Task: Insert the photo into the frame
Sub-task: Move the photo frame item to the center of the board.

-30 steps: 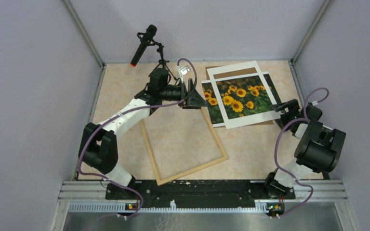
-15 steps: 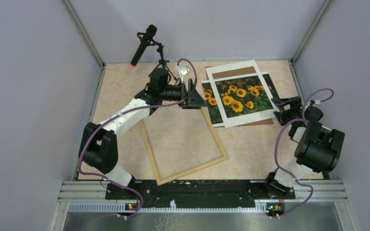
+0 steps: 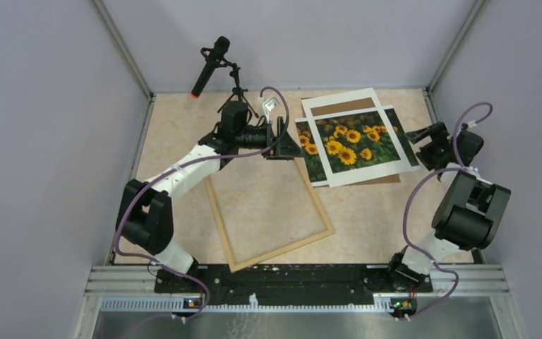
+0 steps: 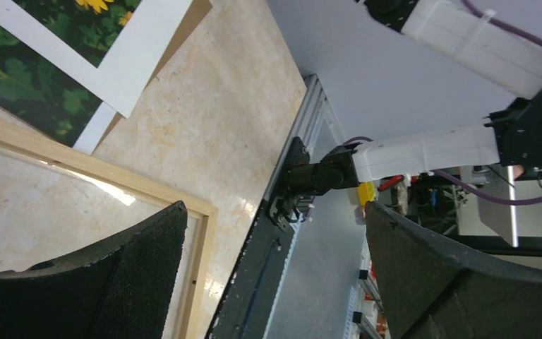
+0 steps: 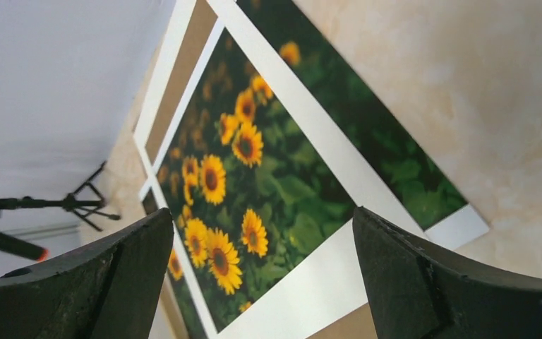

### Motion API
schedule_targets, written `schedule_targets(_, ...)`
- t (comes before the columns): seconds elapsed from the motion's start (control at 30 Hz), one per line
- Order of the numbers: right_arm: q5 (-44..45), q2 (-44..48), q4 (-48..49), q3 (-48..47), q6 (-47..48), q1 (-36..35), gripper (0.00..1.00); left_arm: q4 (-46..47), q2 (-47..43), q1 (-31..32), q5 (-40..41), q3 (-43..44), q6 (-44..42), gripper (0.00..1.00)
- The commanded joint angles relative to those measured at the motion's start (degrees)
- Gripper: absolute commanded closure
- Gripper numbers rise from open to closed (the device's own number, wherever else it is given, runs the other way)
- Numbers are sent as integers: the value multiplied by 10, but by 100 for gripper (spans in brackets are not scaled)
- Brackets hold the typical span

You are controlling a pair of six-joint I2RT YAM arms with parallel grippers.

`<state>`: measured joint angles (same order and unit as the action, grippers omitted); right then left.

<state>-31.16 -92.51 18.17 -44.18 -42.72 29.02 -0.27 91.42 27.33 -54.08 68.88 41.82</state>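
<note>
Yellow-orange sunflowers on dark green mark the photo (image 3: pixel 353 147), which lies flat near the tabletop's far right corner, outside the frame; it rests on a plain brown backing board (image 3: pixel 385 181) and is partly covered by a white mat (image 3: pixel 370 175) laid askew on top, so that the mat's cutout shows flowers in its near part and bare brown board along its far part; a strip of the print sticks out past the mat's left side. The frame (image 3: pixel 283 248), thin rails of light wood, lies flat toward the middle of the marbled beige tabletop (image 3: pixel 176 134), turned at an angle, with only tabletop inside it; its far right corner comes just beside the photo's left edge. The left gripper (image 3: pixel 282 145) hangs over that corner of the frame, its jaws spread wide and holding nothing; the left wrist view looks between its two dark fingers (image 4: pixel 134 275) at the frame's rail and the corner of the mat. The right gripper (image 3: pixel 423 140) sits just beside the right edge of the stack near the tabletop's right edge, jaws likewise spread and empty; it is raised clear of the board. A microphone (image 3: pixel 210 65) on a small tripod stands at the far left corner.
</note>
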Motion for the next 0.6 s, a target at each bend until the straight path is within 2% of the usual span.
schedule_targets(0.0, 55, -17, -174, -89, 147, -41, 5, -16, 8, 18, 46, 3, -46, 2)
schedule_targets(0.17, 102, -24, -227, -131, 206, -143, 5, -51, 33, 45, 114, 10, -90, 2)
schedule_targets(0.33, 112, -67, -256, -175, 219, -235, 5, -69, 44, 84, 203, 11, -113, 2)
schedule_targets(0.47, 90, -104, -253, -191, 205, -280, 6, -38, 68, 108, 241, 1, -65, 2)
schedule_targets(0.57, 76, -102, -216, -160, 175, -294, 11, 35, 85, 119, 269, -24, -2, 2)
